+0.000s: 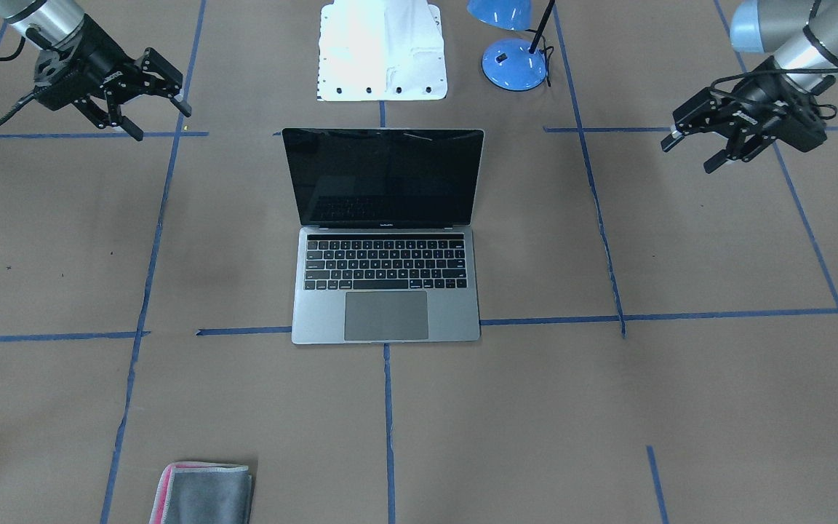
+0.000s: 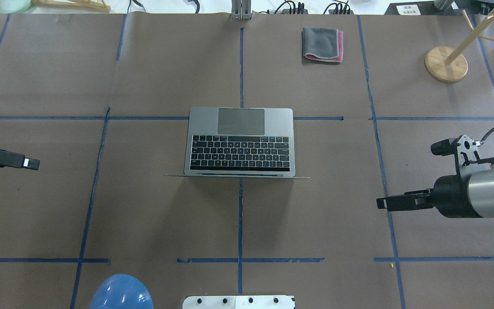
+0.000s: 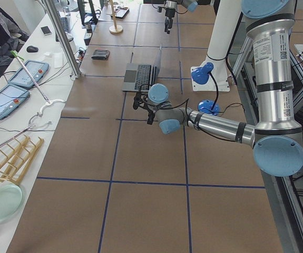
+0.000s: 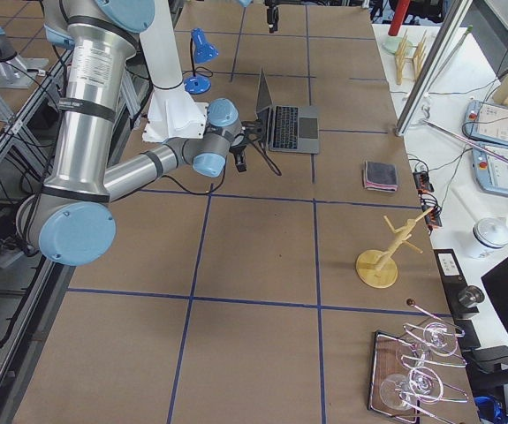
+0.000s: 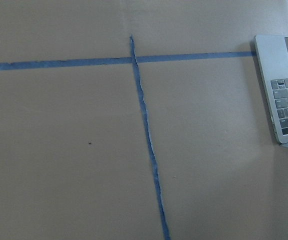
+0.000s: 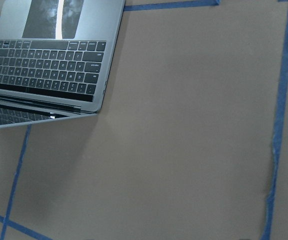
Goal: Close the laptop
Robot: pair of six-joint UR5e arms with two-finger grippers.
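From overhead the laptop (image 2: 240, 146) shows its lid only edge-on, so the screen is hidden, and the left wrist view cuts it off at the right edge, while the blue lamp (image 2: 121, 294) runs off the overhead view's bottom edge and the folded cloth (image 1: 204, 495) off the front view's.

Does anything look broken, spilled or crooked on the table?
Nothing really stands out. The laptop sits open and straight, its screen dark and whole. The folded cloth lies tidy near the table's edge. Only the blue tape lines wobble a bit.
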